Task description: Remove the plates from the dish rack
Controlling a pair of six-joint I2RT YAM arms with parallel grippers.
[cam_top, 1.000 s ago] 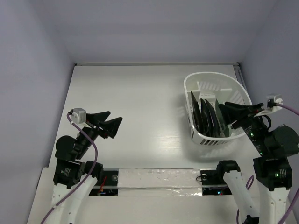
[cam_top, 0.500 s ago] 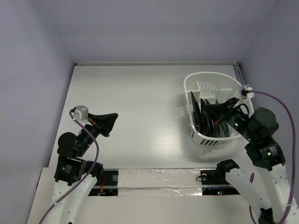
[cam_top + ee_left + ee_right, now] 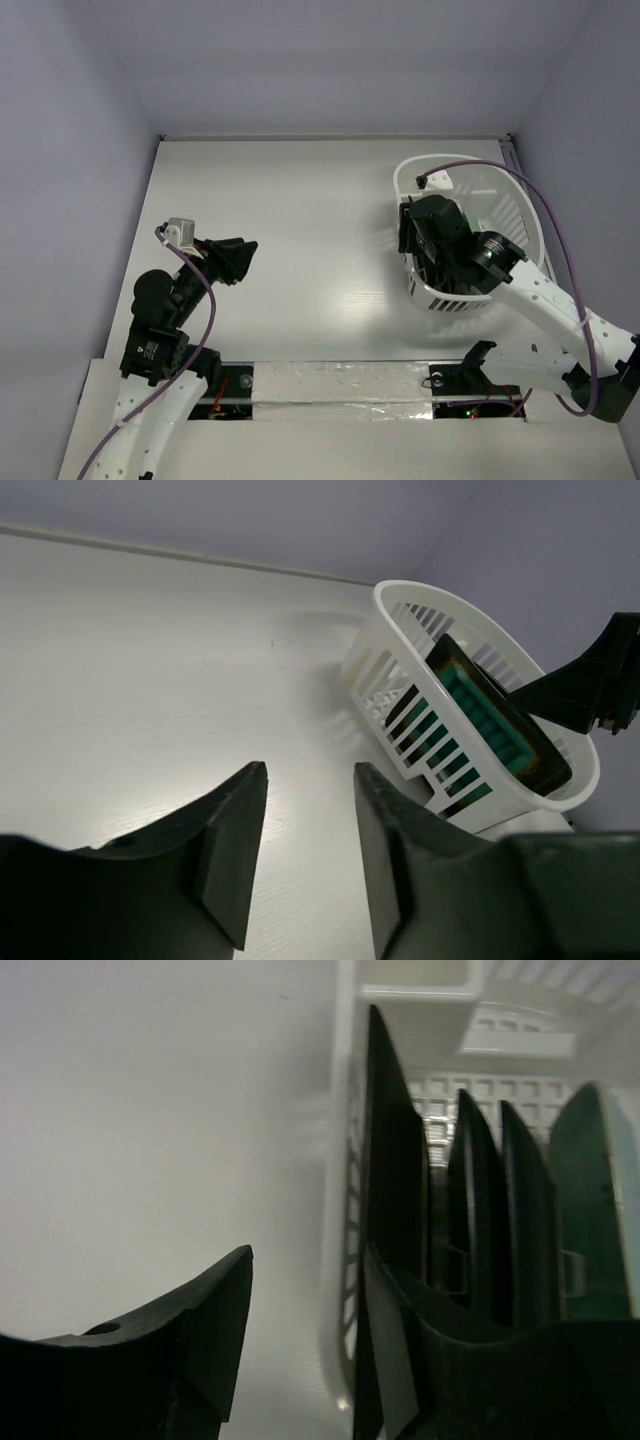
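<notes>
The right gripper [image 3: 305, 1260] is spread open above the left wall of the dish rack [image 3: 455, 297], which sits at the right of the top view. The plates [image 3: 395, 1180] stand on edge in a row inside it. At lower left, the left gripper [image 3: 308, 772], likewise released, hovers over the counter [image 3: 300, 200].

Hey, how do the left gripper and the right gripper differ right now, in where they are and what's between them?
The left gripper hangs over bare table, well away from the dish rack; the right gripper is right at the rack. Between the left jaws only table shows; between the right jaws the rack's white wall shows, with a dark plate standing on edge beside one jaw. Both are open and hold nothing.
</notes>
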